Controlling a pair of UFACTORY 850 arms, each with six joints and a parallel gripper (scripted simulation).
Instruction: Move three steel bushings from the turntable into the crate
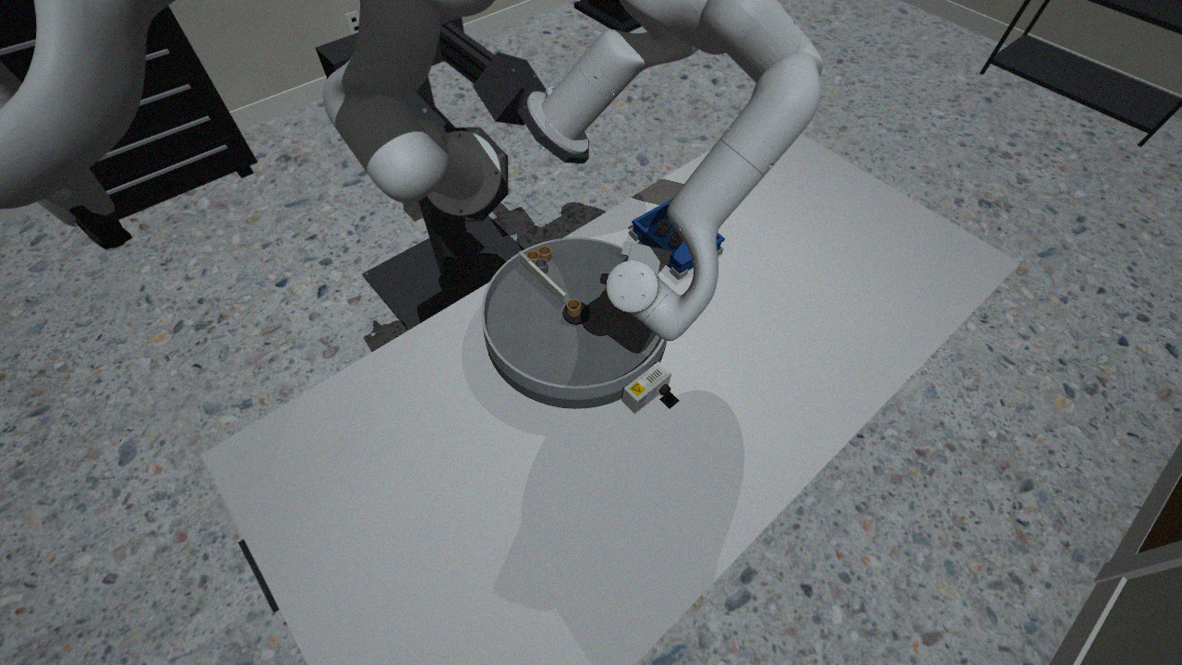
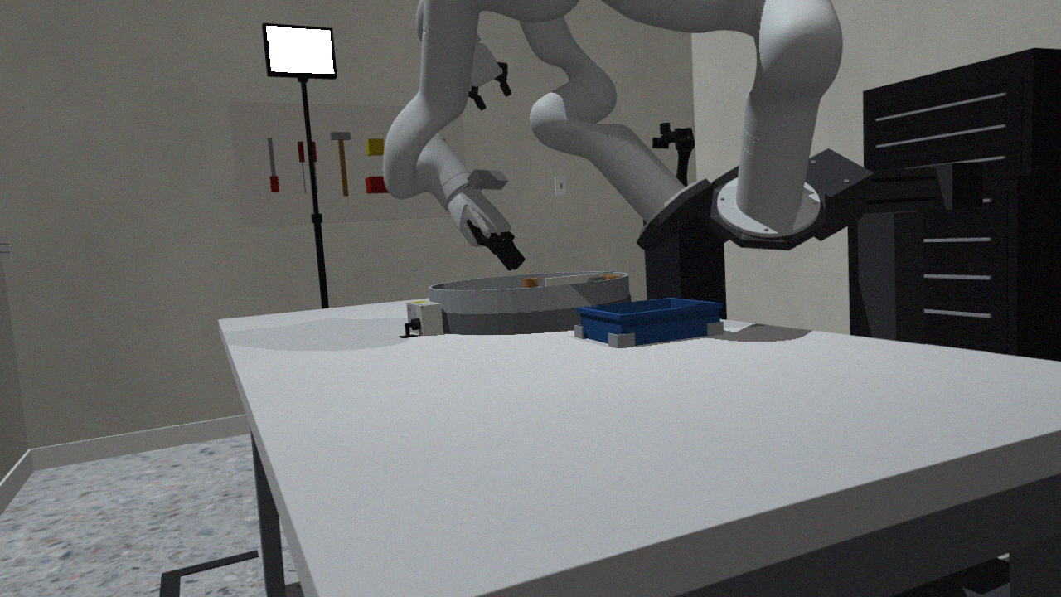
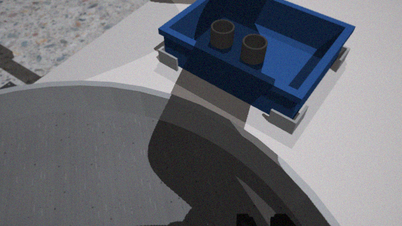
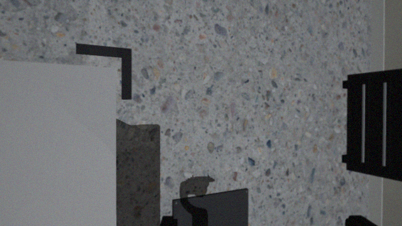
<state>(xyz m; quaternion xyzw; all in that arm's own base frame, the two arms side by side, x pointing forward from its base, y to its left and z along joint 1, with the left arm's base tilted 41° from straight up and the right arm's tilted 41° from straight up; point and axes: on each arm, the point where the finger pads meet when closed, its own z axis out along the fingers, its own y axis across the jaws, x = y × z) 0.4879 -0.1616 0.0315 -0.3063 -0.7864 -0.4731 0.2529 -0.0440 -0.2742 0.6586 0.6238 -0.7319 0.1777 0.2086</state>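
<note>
The turntable (image 1: 570, 395) (image 2: 504, 322) carries a grey bushing (image 1: 541, 264) beside two copper-coloured bushings (image 1: 532, 256) (image 1: 544, 252) near its rim. Another copper-coloured bushing (image 1: 573, 308) (image 2: 530, 283) stands at the hub. The blue crate (image 1: 684, 259) (image 2: 656, 327) (image 3: 217, 78) sits level within its corner guides (image 2: 621, 340) (image 3: 284, 122). Two dark grey-brown bushings (image 3: 222, 36) (image 3: 254, 50) stand upright in it. My left gripper (image 2: 514, 264) (image 3: 261, 220) is nearly closed, with nothing between its fingers, above the turntable. My right gripper (image 2: 494, 99) (image 4: 260, 221) is open and empty, high and away from the turntable.
A pale bar (image 1: 545, 277) (image 2: 567, 281) runs from the hub to the turntable's rim. A small control box (image 1: 646, 387) (image 2: 424, 319) with a black knob part adjoins the outer wall. The left arm passes over the crate in the top view and partly hides it.
</note>
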